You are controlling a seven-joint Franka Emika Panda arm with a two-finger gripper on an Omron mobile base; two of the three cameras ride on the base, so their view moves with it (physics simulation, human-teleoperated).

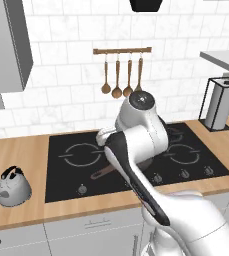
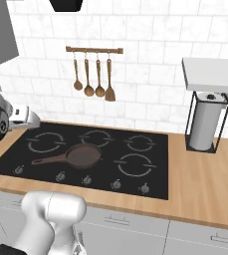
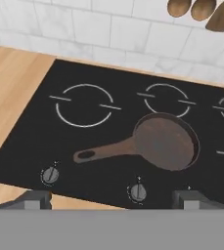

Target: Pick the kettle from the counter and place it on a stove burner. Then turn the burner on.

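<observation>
The silver-grey kettle (image 1: 13, 186) with its black handle stands upright on the wooden counter (image 1: 16, 150), left of the black cooktop (image 1: 66, 175). My gripper (image 3: 113, 199) hangs open and empty above the cooktop's front part, well to the right of the kettle. Its fingertips (image 3: 35, 199) stand far apart at the bottom of the hand view. A wide grey ring, the stove burner (image 3: 64, 118) (image 1: 69, 158) (image 2: 33, 145), lies bare at the cooktop's left. In the left base view my own arm hides the gripper's fingers.
A brown frying pan (image 3: 165, 146) (image 2: 83, 155) sits mid-cooktop, handle pointing left. Several knobs (image 3: 50, 174) line the cooktop's front edge. Wooden utensils (image 1: 121, 75) hang on the tiled wall. A paper towel holder (image 2: 205, 122) stands on the counter at the right.
</observation>
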